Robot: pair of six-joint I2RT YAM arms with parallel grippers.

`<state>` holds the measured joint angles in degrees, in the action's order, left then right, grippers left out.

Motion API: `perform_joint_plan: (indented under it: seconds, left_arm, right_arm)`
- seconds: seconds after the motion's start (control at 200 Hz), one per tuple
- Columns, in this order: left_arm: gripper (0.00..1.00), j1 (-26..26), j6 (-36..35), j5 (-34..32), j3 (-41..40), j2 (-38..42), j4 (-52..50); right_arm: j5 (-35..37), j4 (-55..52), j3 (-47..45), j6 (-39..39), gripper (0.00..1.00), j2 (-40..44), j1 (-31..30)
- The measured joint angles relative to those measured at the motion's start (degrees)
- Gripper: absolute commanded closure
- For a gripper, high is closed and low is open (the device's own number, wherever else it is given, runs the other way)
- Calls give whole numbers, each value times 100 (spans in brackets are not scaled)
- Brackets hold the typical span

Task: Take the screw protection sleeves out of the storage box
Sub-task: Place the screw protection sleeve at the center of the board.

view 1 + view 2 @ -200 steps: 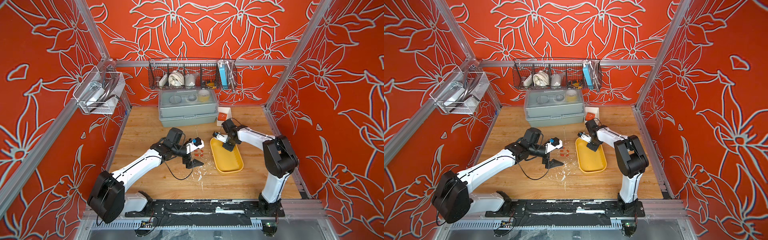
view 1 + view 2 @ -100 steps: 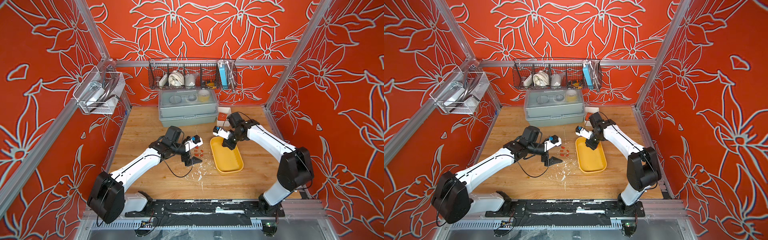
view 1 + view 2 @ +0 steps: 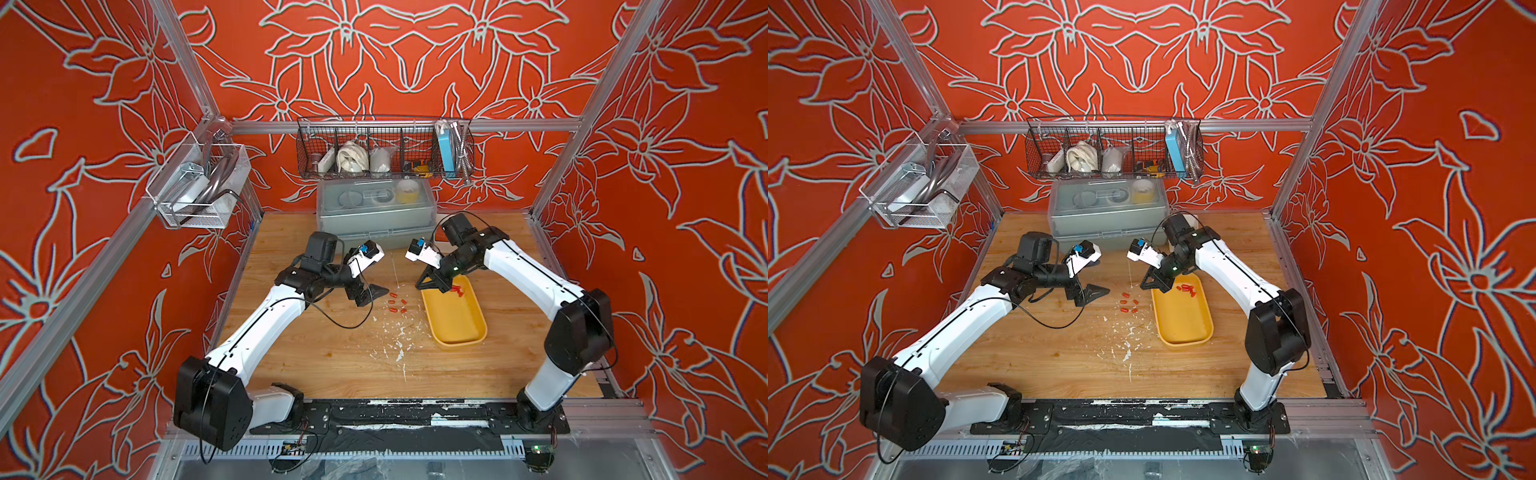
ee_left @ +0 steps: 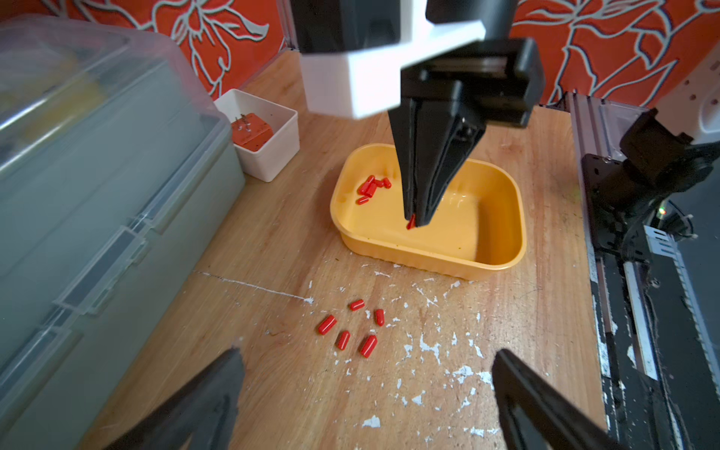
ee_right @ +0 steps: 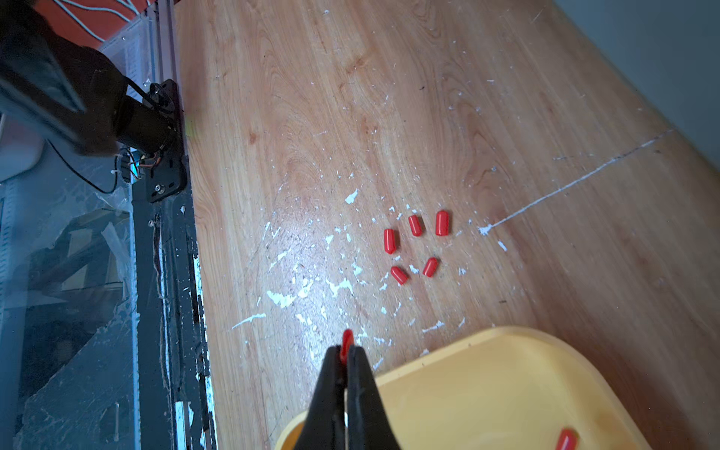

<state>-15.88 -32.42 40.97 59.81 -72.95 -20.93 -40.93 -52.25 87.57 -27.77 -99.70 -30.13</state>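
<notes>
The storage box (image 3: 455, 328) (image 3: 1183, 328) is a shallow yellow tray on the wooden table, right of centre. Several red screw protection sleeves (image 3: 458, 291) (image 4: 372, 186) lie bunched in its far end. Several more sleeves (image 3: 397, 303) (image 3: 1128, 303) (image 4: 350, 327) (image 5: 415, 241) are scattered on the table just left of the box. My right gripper (image 5: 343, 352) (image 3: 418, 286) is shut on one sleeve (image 5: 346, 339) (image 4: 410, 223), its tips above the box's left rim (image 5: 448, 343). My left gripper (image 4: 368, 352) (image 3: 374, 293) stands open and empty, left of the table sleeves.
A big grey lidded box (image 3: 374, 216) (image 4: 97, 175) stands at the back. Beside it is a small white bin (image 4: 272, 156) holding an orange block. A wire basket (image 3: 384, 149) hangs on the back wall and a clear rack (image 3: 199, 187) on the left wall.
My right arm has swung its elbow outward and lifted from the box's far end, carrying one sleeve toward the left rim. The left arm has lifted and moved toward the far left.
</notes>
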Motion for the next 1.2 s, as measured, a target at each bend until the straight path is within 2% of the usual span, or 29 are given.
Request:
perform_joint_plan:
  seconds: [0.285, 0.46, 0.671, 1.041, 1.201]
  left_arm:
    - [2, 341, 181, -382, 20, 57, -2]
    - [2, 428, 181, -481, 20, 66, 0]
    - [2, 431, 177, -485, -28, 210, 33]
    - [2, 431, 173, -369, -181, 291, 44]
    - [2, 431, 175, -271, -181, 343, 42]
  right_arm:
    - [798, 544, 662, 826, 100, -1423, -570]
    - [935, 625, 1193, 1207, 99, -2304, -713]
    - [1032, 645, 1615, 1412, 95, -2911, -896]
    - [1252, 577, 2033, 1469, 77, -3233, -999]
    - [1325, 476, 1939, 1298, 74, -3095, -960]
